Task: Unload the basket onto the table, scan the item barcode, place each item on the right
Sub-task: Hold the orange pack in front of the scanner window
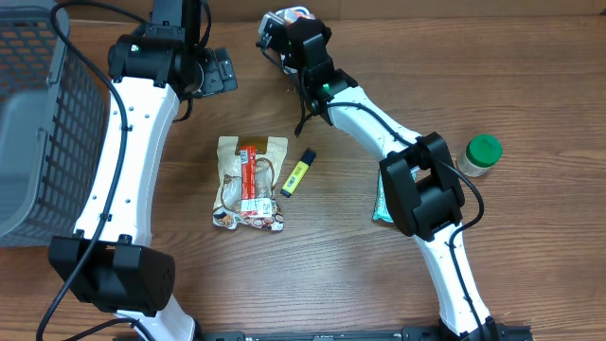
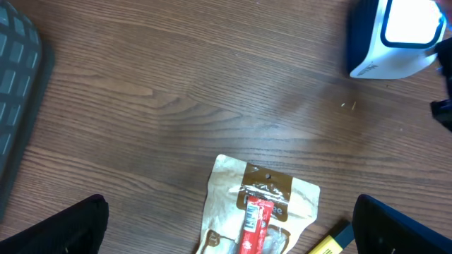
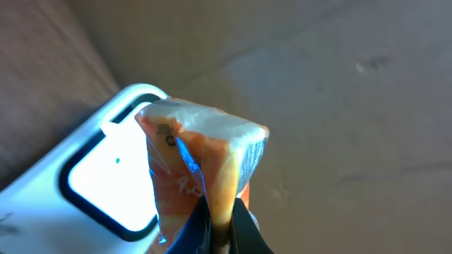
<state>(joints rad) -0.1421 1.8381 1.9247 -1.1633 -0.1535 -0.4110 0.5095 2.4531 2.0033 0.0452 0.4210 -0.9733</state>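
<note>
Right jaws: clenched on the lower edge of the orange packet [image 3: 201, 162], which stands up between them.
Packet location: far side of the counter [image 1: 530, 85], directly over the scanner [image 3: 99, 180], whose window is lit white.
Left jaws: released wide, empty, above bare counter beyond the snack pouch [image 1: 250, 182].
Other items: yellow highlighter [image 1: 297, 173] just beside the pouch; green-lidded jar [image 1: 481, 154]; grey basket [image 1: 38, 123] at the left edge.

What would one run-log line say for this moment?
right claw: shut on orange plastic packet at white lit scanner | left claw: open, empty
</note>
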